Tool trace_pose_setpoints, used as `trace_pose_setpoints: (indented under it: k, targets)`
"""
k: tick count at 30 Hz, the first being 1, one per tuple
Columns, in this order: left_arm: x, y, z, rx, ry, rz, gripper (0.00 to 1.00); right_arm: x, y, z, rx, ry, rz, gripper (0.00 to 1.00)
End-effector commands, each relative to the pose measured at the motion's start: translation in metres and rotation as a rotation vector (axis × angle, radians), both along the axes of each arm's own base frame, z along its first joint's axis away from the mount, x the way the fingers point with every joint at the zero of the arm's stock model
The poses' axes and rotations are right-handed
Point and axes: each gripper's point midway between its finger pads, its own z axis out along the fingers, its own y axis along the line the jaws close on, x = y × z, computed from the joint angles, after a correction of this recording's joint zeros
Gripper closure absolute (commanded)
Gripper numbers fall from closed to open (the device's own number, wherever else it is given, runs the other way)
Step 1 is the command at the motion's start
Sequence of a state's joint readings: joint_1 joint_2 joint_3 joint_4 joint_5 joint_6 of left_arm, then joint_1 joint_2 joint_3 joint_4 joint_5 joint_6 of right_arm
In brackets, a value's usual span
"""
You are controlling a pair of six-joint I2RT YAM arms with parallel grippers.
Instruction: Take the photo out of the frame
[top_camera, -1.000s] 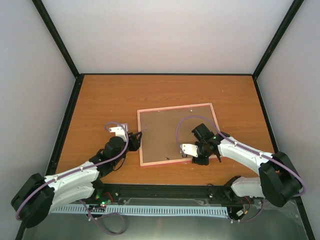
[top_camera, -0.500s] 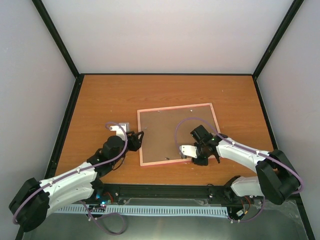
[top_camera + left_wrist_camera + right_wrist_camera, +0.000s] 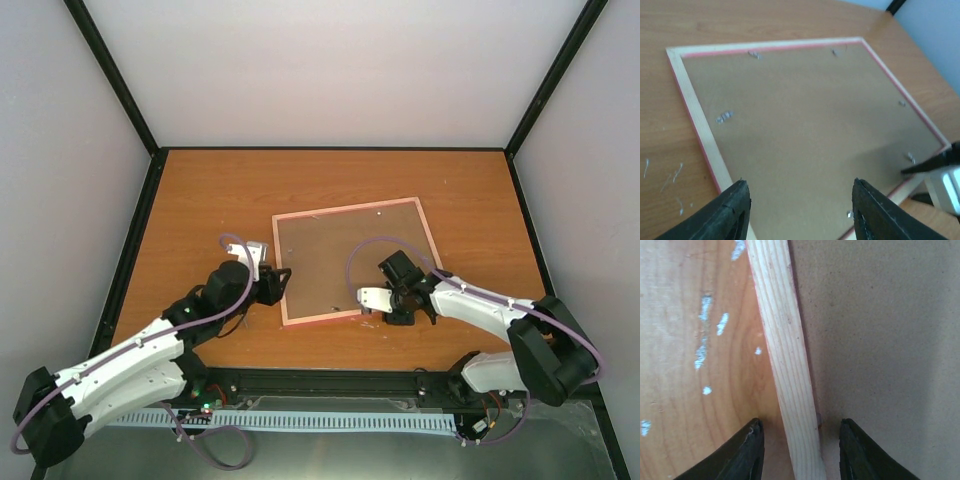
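Barely started. The frame (image 3: 345, 208) lies face down at centre of the bench (image 3: 200, 200), with the brown backing panel (image 3: 345, 262) seated in it. You've got backing and photo left to lift out. The photo is hidden underneath. The left end effector (image 3: 278, 285) gapes wide at the frame's lower left. The right end effector (image 3: 392, 312) is spread astride the lower rail, holding nothing. The tabs (image 3: 724, 117) look to be still in place.
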State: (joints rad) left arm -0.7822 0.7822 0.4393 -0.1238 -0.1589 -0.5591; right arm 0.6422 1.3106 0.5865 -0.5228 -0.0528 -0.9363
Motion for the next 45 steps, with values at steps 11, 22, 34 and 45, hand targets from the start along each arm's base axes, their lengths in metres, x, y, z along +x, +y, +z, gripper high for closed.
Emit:
trace_pose_setpoints:
  k: [11,22,34,45]
  targets:
    - [-0.049,-0.063,0.005,0.23,0.053,-0.367,0.49,-0.012,-0.023,0.002,-0.108,-0.015,0.058,0.89]
    - [-0.114,-0.12,-0.004,0.471,-0.056,-0.649,0.47,-0.021,0.002,0.088,0.064,-0.033,0.13,0.97]
    - [-0.108,-0.119,-0.022,0.933,-0.188,-0.65,0.44,-0.037,0.006,0.123,0.147,0.005,0.113,0.97]
    - [-0.094,-0.107,-0.048,1.209,-0.247,-0.629,0.45,-0.043,0.006,0.128,0.172,0.017,0.105,0.97]
